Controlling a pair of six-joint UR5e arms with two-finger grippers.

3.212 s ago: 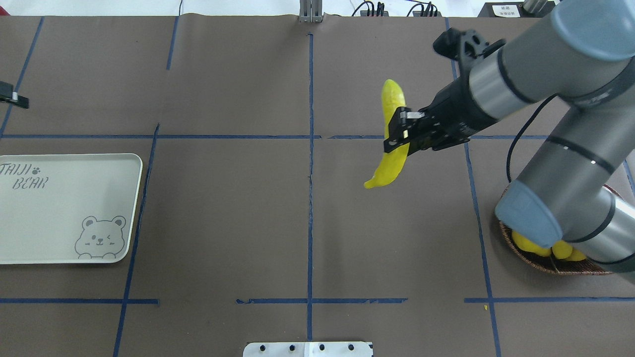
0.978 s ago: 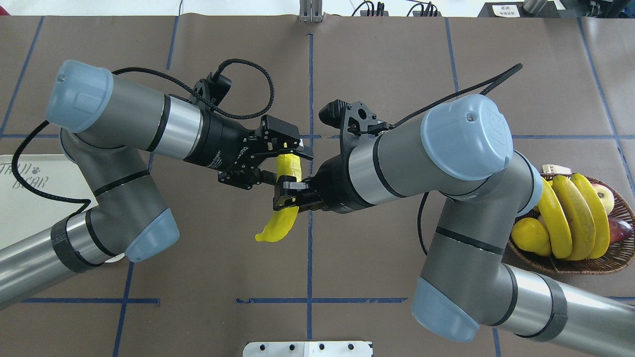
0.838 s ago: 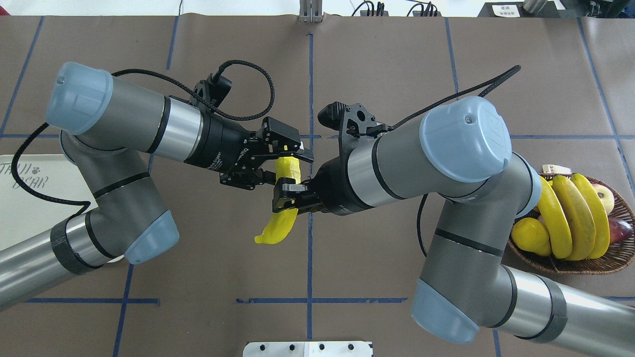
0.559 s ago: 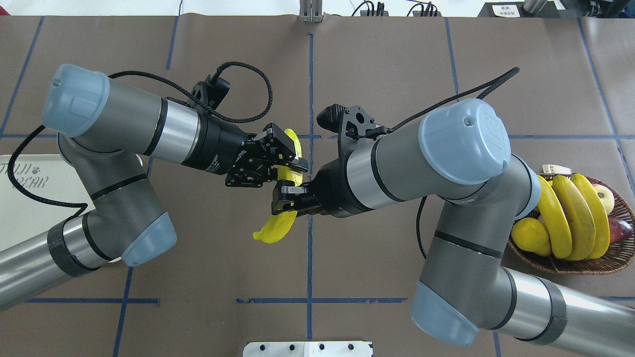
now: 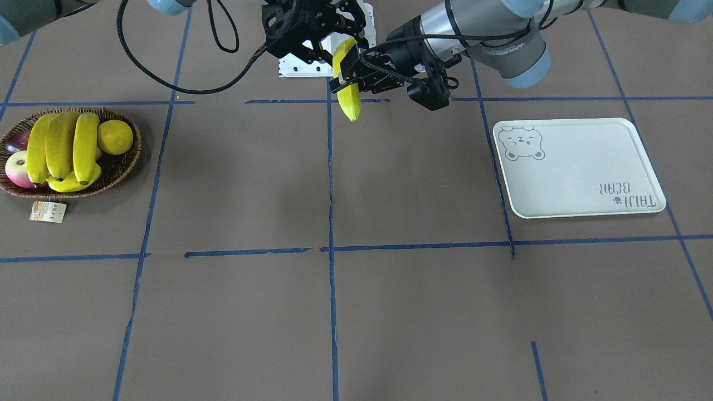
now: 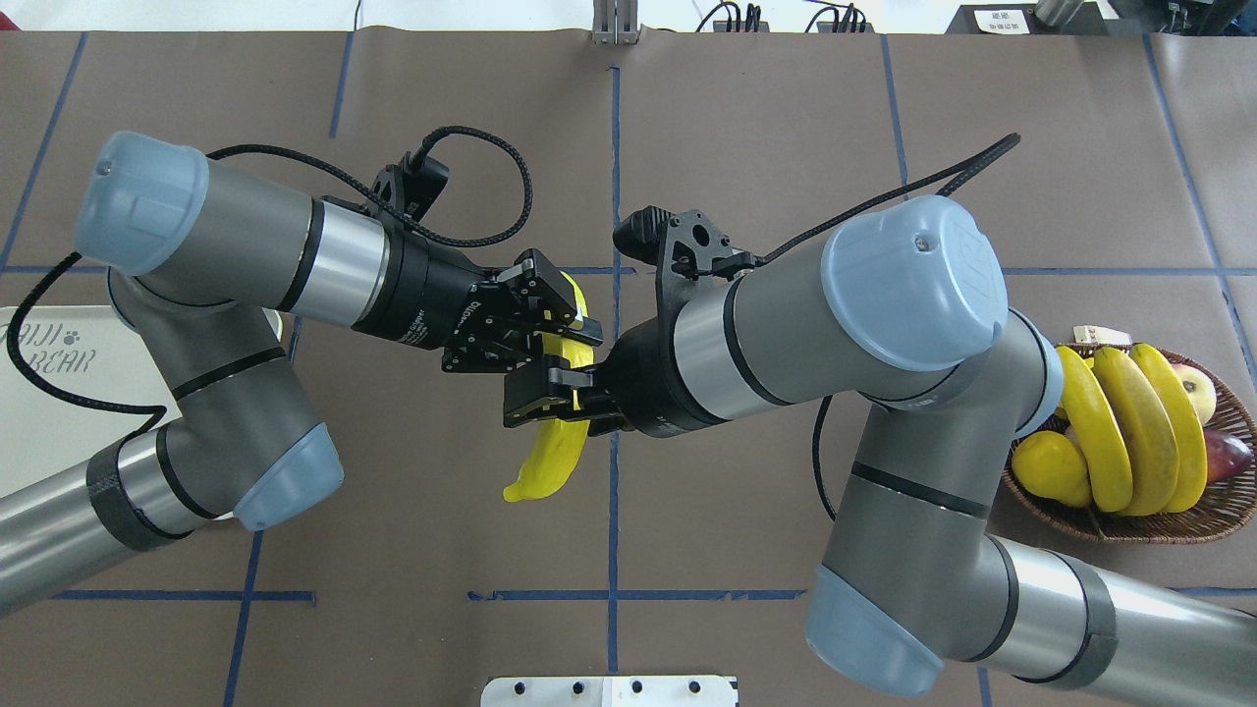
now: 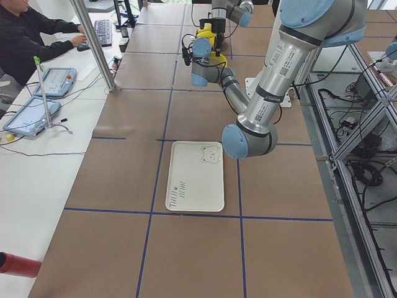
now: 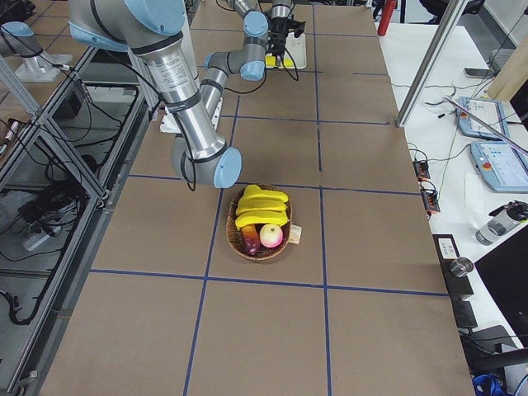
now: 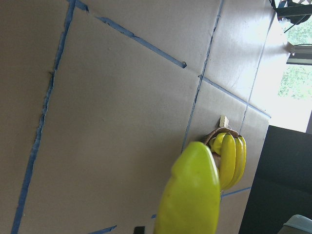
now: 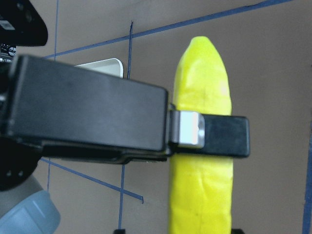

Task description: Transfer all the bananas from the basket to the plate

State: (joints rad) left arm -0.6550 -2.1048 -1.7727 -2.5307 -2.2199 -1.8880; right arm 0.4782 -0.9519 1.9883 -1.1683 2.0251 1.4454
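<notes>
- One banana (image 6: 546,462) is hanging in the air above the middle of the table (image 6: 746,118), clear of its surface.
- The right gripper (image 6: 538,398) jaws are opening around its middle; the left gripper (image 6: 550,319) jaws are around its upper end, contact unclear.
- Four more bananas (image 6: 1129,427) are lying in the basket (image 6: 1159,525) near the table's right edge, beside other fruit.
- The plate (image 5: 579,167) is sitting bare near the left edge.

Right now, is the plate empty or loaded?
Empty: the plate shows only its bear print; one banana hangs mid-air between both arms.
</notes>
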